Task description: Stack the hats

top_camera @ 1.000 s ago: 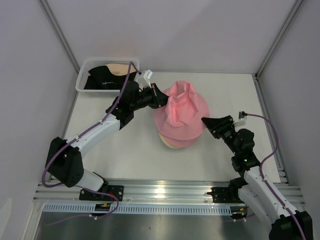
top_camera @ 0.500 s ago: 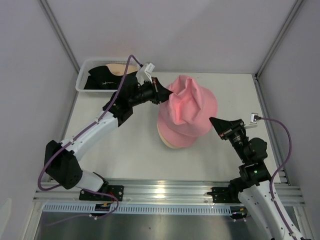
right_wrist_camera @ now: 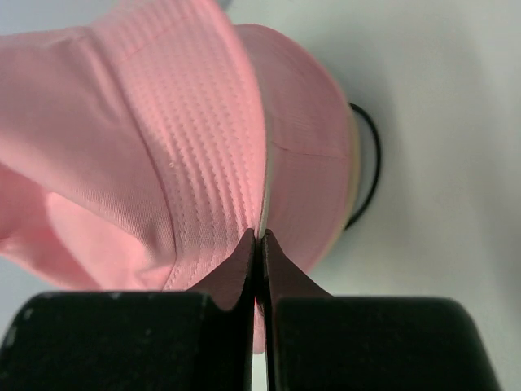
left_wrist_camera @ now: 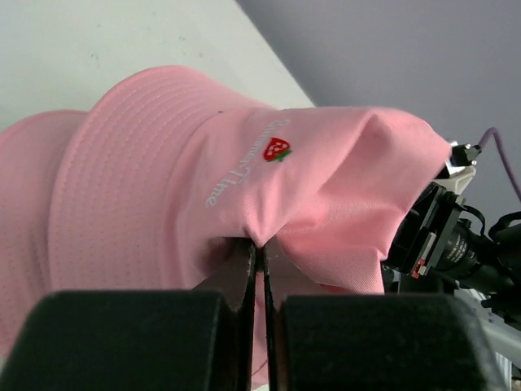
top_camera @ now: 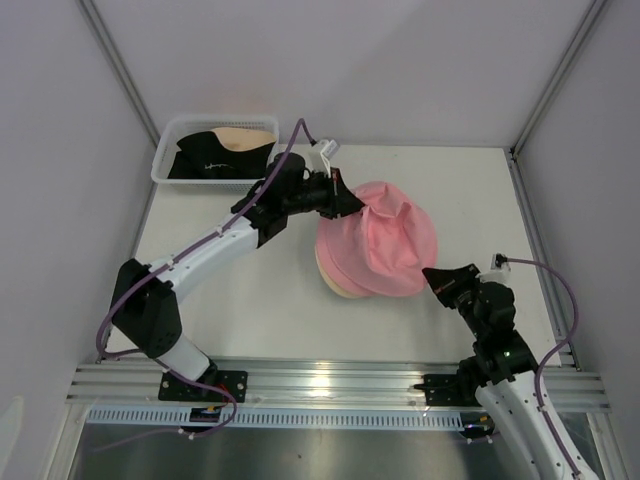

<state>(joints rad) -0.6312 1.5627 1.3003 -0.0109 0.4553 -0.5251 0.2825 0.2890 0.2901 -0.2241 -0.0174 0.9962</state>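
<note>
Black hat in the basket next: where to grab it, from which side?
Probably the top fabric of the black hat, pinched from straight above. It lies flat inside the white basket, whose walls block any sideways approach; the beige hat crowds its far side, so stay toward the near half.

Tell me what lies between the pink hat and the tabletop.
A cream hat lies under the pink hat. The top view shows its rim peeking out at the near-left edge.

The pink hat is showing white embroidered script, apparently "Summer Time", beside a red strawberry. The black hat's light mark is appearing too small to read.
</note>
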